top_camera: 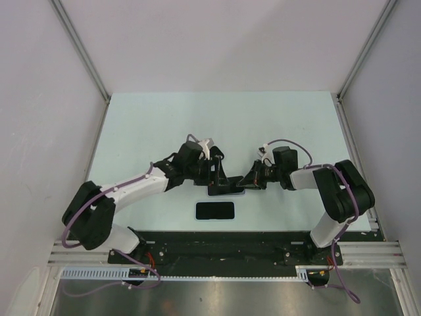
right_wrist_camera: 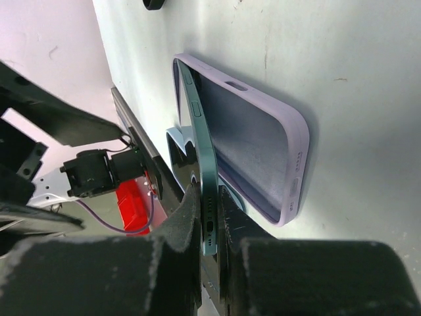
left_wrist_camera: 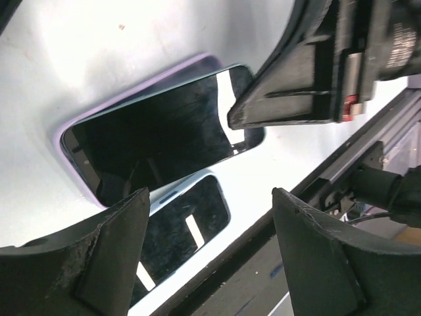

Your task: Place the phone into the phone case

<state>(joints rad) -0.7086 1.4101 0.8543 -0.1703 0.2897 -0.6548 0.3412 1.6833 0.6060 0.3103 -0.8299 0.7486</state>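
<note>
**Right wrist view: phone tilted into the case, one short end not yet seated**

Right wrist camera: the right gripper [right_wrist_camera: 209, 201] is clamped tight on a short end of the phone [right_wrist_camera: 205, 164]. The phone stands tilted, with one short end tucked against the inner wall of the lilac phone case [right_wrist_camera: 263, 138]. The case lies open side up on the table [top_camera: 164, 125]. The phone's other short end is lifted clear of the case. The left gripper [left_wrist_camera: 210, 197] hovers close over the case with its fingers apart, holding nothing.

To do this step well, I would hinge the phone down about the tucked end instead of pushing it sideways, keeping its corners lined up with the case's corners. The soft case looks likely to slide or flex, so the free left fingers could pin its rim or press the screen flat. The right gripper should let go only once the phone has gone in.

A second dark, pale-rimmed slab [top_camera: 215, 211] lies just beside the case, on the side towards the arm bases. The left arm should avoid it.

No brand, label or writing can be read anywhere.
</note>
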